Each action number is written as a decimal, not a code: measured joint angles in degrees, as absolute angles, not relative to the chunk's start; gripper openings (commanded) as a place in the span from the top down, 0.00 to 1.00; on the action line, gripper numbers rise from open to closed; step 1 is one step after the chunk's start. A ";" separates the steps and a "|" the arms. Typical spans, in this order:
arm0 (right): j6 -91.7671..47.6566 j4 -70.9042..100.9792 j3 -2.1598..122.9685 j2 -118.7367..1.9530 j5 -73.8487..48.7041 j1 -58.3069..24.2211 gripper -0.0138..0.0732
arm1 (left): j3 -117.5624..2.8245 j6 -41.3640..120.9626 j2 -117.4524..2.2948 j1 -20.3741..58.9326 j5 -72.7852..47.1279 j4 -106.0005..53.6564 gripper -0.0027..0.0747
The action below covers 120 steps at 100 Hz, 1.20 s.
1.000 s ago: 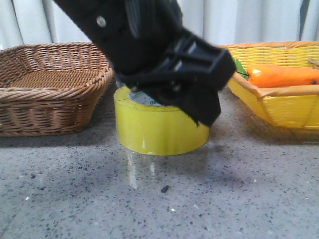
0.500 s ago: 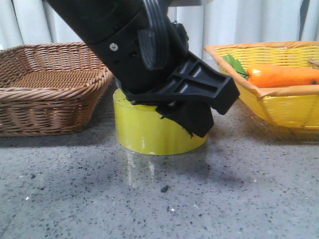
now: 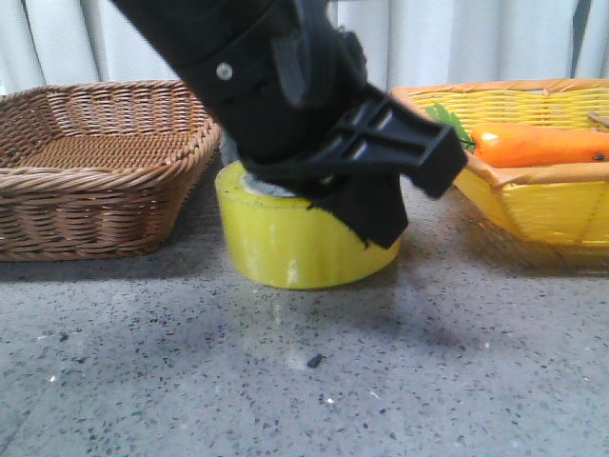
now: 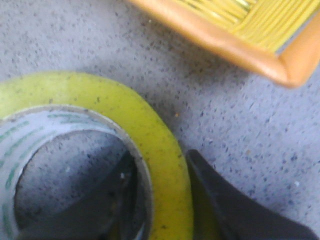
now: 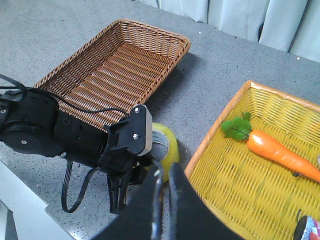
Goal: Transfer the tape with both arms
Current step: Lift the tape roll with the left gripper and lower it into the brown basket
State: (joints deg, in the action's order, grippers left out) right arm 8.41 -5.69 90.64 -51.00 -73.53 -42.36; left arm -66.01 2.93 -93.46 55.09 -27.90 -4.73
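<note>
I see a grey speckled stone table (image 3: 428,381) carrying three things: the yellow tape (image 3: 285,249), a brown wicker basket (image 3: 95,181) and a yellow basket (image 3: 542,205). Taking the tape as my landmark in the front view, the brown wicker basket sits just to its left and the yellow basket just to its right, both slightly farther back. From here the tape's right edge looks tilted slightly off the table, though I can't tell for sure.

Speckled grey tabletop (image 3: 457,381), pale curtains (image 3: 428,38).
</note>
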 measured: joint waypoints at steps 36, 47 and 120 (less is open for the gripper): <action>8.41 -5.69 90.64 -51.00 -73.53 -42.36 0.93 | -75.47 2.93 -93.48 55.09 -34.81 -2.91 0.99; 8.41 -5.69 90.64 -51.00 -73.63 -42.36 0.93 | -78.82 2.93 -93.48 55.09 -38.95 0.00 0.99; 8.41 -5.92 90.64 -51.00 -73.63 -42.36 0.93 | -69.66 2.93 -80.69 33.98 -47.11 2.42 0.99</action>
